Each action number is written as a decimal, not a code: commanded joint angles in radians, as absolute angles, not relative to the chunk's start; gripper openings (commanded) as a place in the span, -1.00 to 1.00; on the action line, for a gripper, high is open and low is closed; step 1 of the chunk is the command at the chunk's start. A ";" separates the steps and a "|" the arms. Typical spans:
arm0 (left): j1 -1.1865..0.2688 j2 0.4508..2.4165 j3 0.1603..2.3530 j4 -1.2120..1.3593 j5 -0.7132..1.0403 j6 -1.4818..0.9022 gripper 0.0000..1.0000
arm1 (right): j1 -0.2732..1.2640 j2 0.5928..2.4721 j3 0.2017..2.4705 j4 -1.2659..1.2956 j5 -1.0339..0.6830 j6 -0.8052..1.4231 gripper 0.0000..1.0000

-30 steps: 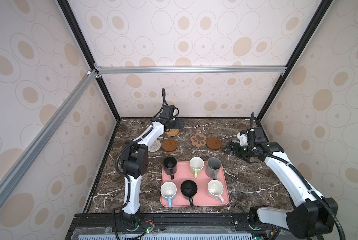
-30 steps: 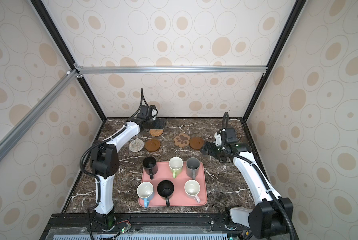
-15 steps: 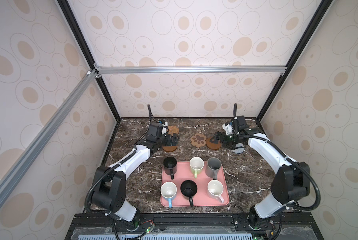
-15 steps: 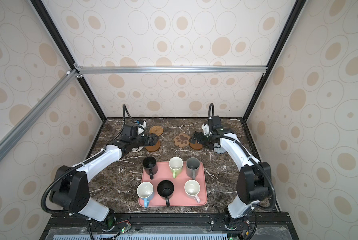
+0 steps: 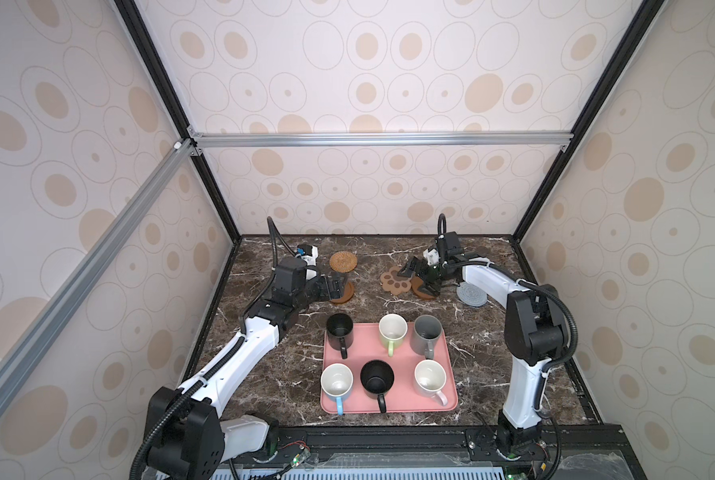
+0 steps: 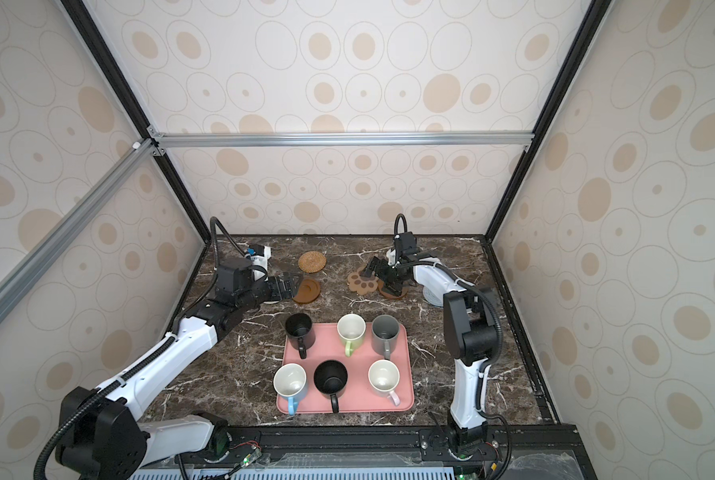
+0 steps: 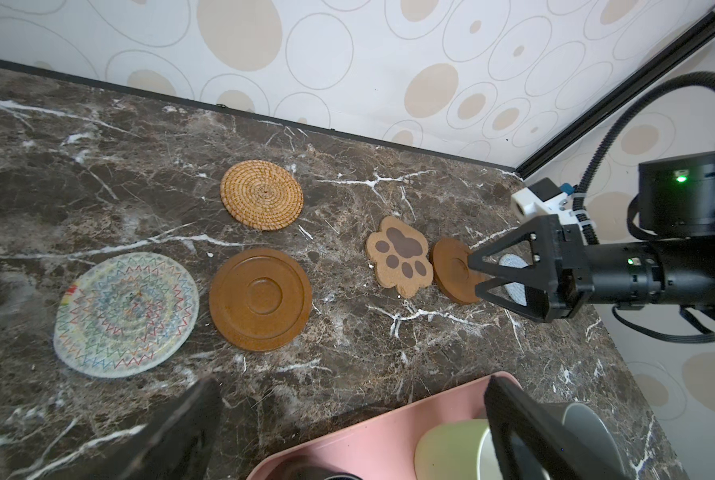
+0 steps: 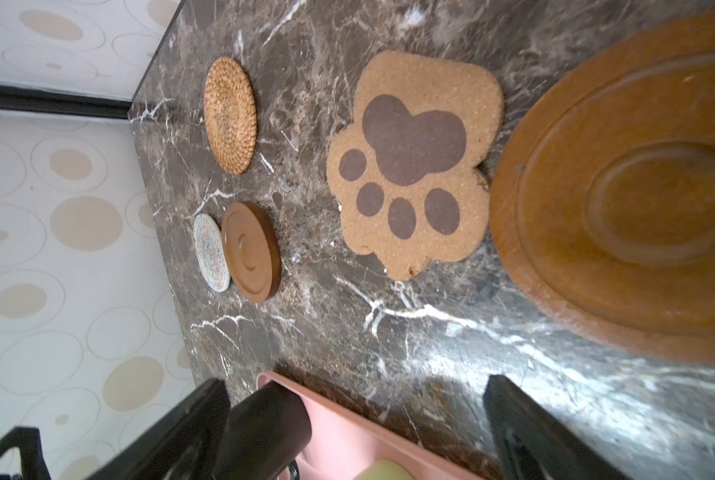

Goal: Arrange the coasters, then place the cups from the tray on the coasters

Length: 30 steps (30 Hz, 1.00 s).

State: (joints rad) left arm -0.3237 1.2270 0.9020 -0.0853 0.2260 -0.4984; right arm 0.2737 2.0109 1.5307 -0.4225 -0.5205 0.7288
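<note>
Both arms have swung in beyond the tray (image 5: 401,401); spread and empty, left gripper (image 5: 339,286) faces one brown disc (image 5: 346,294), right gripper (image 5: 417,279) the other brown disc (image 5: 424,293), likely to space them.

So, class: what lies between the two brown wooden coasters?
The paw-shaped coaster, close beside the right-side disc; bare marble separates it from the left-side disc. The left wrist view shows this plainly.
</note>
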 commanded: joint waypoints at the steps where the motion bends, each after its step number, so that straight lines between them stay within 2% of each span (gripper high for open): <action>1: -0.318 1.181 0.871 -0.066 0.237 -0.545 1.00 | 0.293 2.046 1.577 -0.359 -0.541 0.834 0.99; 13: -0.318 1.154 0.825 -0.040 0.249 -0.611 1.00 | 0.320 2.136 1.540 -0.148 -0.552 1.071 1.00; 30: -0.318 1.158 0.830 -0.056 0.252 -0.611 1.00 | 0.351 2.146 1.534 -0.260 -0.462 1.063 1.00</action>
